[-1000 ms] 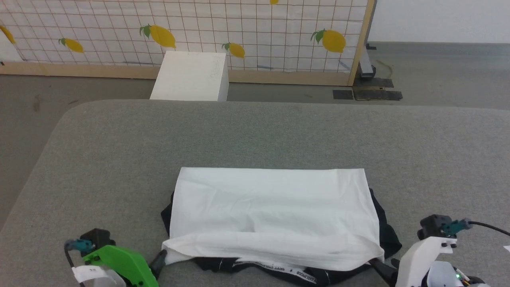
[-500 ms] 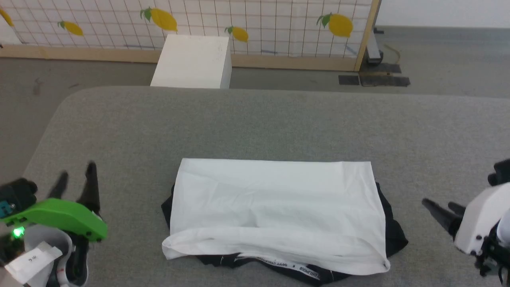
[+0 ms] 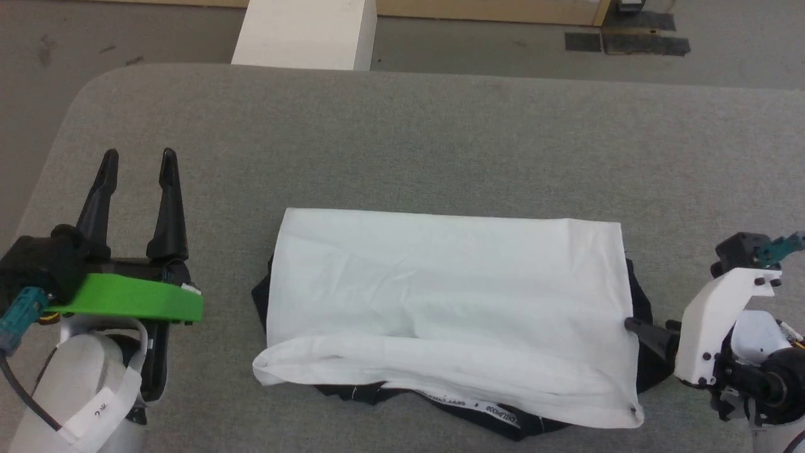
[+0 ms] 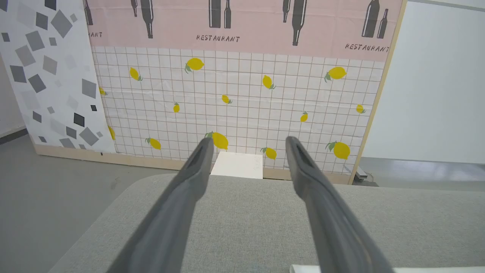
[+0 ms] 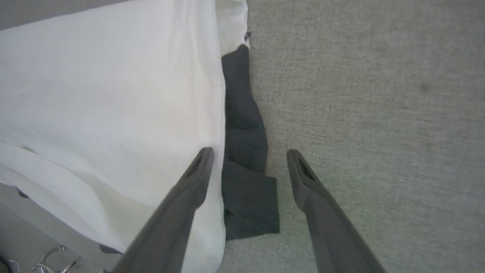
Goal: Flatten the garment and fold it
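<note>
The garment (image 3: 440, 296) lay folded into a broad white rectangle on the grey table (image 3: 440, 138), with black cloth showing from under its left, right and near edges and the lettered collar tape (image 3: 484, 409) peeking out along the near edge. The right gripper (image 5: 250, 152) sat at the garment's right edge with its jaws spread wide and nothing between them held; in the right wrist view one finger lay over the white hem, the other over bare table, and the black sleeve (image 5: 242, 129) lay in the gap. Whether a finger touched the cloth could not be told. The left gripper (image 3: 139, 154) stood well apart to the garment's left, also spread wide and empty, fingers pointing to the far side. Beyond the garment, past the table's far edge, stood a white box (image 3: 308, 31); whether it held anything could not be told
</note>
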`<state>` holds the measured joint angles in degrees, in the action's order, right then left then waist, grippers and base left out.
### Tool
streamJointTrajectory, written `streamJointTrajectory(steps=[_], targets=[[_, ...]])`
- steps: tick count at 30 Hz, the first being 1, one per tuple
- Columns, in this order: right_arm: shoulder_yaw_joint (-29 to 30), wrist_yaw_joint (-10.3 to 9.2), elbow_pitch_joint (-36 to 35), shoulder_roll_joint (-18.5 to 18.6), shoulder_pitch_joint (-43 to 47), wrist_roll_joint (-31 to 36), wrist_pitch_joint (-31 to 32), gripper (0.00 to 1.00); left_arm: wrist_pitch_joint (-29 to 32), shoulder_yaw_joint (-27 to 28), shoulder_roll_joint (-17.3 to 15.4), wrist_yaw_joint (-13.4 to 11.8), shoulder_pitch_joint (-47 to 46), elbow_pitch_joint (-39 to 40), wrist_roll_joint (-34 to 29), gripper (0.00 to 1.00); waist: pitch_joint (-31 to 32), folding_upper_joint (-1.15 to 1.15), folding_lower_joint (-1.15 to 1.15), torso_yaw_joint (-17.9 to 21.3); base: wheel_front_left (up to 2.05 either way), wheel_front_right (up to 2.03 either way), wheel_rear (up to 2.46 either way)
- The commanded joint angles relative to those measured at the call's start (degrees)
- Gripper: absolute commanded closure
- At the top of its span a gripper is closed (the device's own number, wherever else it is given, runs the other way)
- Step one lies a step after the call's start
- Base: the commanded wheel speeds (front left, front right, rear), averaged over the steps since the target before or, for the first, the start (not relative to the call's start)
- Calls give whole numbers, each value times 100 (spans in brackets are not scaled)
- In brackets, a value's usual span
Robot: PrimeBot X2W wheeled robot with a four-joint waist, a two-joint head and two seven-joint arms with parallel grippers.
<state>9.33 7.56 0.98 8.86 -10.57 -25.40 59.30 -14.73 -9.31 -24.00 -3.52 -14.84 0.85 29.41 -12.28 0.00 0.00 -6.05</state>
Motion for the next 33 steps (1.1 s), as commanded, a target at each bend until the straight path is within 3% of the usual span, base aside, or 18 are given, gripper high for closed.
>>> streamJointTrajectory(steps=[1, 9, 21, 22, 23, 24, 33], targets=[[-29, -8, 83, -2, -61, 43, 49, 0, -25, 105, 101, 131, -21, 50, -182, 0, -256, 0, 0, -119, 0, 0, 0], [-490, -8, 411, -87, -79, -11, -34, 0, -26, 582, 660, 730, 137, -107, -584, 0, -400, 0, 0, -171, 0, 0, 0], [-1300, -8, 1010, -84, -361, -220, -232, 0, -27, 902, 1083, 1030, 122, -395, -850, 0, -377, 0, 0, -245, 0, 0, 0], [-1314, -8, 1056, -60, -368, -211, -214, 53, -27, 912, 1097, 1040, 117, -401, -870, 0, -369, 0, 0, -252, 0, 0, 0], [-1309, -8, 1092, -40, -376, -209, -224, 85, -27, 931, 1128, 1050, 114, -410, -876, 0, -358, 0, 0, -259, 0, 0, 0], [-1279, -8, 1124, -28, -378, -203, -230, 100, -27, 937, 1142, 1058, 121, -436, -877, 0, -345, 0, 0, -262, 0, 0, 0], [-655, -8, 1088, 98, -373, -80, -267, 100, -27, 1012, 1215, 1093, 197, -504, -921, 0, -209, 0, 0, -200, 0, 0, 0]])
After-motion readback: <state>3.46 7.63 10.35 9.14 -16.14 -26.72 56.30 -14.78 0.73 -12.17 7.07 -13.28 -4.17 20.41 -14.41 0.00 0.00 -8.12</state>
